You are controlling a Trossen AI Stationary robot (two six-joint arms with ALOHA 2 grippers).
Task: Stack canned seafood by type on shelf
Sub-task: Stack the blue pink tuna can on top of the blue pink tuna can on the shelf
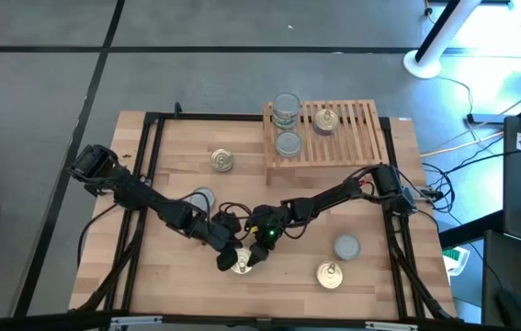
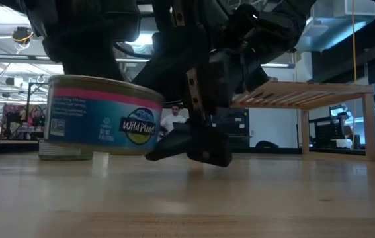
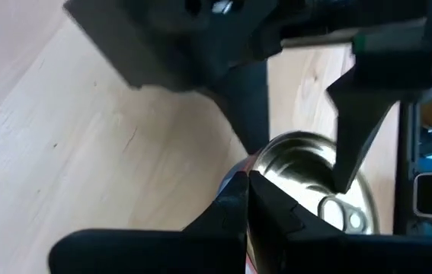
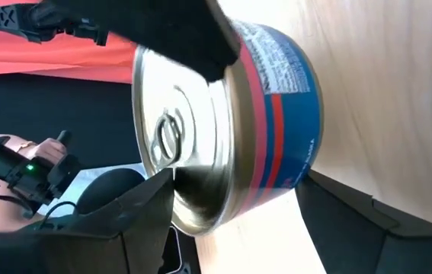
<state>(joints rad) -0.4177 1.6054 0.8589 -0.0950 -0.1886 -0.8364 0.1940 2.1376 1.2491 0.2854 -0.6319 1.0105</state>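
Observation:
A canned-seafood tin [image 1: 243, 265] with a gold pull-ring lid and a blue and red label [image 2: 101, 119] sits near the table's front middle, and both grippers meet at it. My left gripper [image 1: 230, 260], shut, comes from the left and its tips are at the tin's upper rim. My right gripper [image 1: 257, 252] comes from the right, its fingers spread around the tin. The wooden shelf [image 1: 356, 138] at the back holds a stack of two silver-topped tins [image 1: 286, 110], one silver-topped tin [image 1: 288, 144] and a gold one [image 1: 324, 120]. My left gripper touches the tin with its shut fingertips [image 3: 248, 183] at the top of the side wall [image 3: 235, 181], just under the rim, slanting down from the table's left. My right gripper has one finger [image 4: 151, 209] on the lid [image 4: 181, 164] and the other [image 4: 345, 217] at the tin's base edge [image 4: 303, 171], coming from the right at a low slant. The tin sits tilted, its left side raised; I cannot tell whether any part rests on the table.
Loose tins stand on the tabletop: a gold one [image 1: 222, 161], a silver one [image 1: 202, 198] behind my left arm, and a silver one [image 1: 346, 245] and a gold one [image 1: 330, 275] at the front right. Cables hang between the arms. A person sits far behind the table [image 2: 172, 119].

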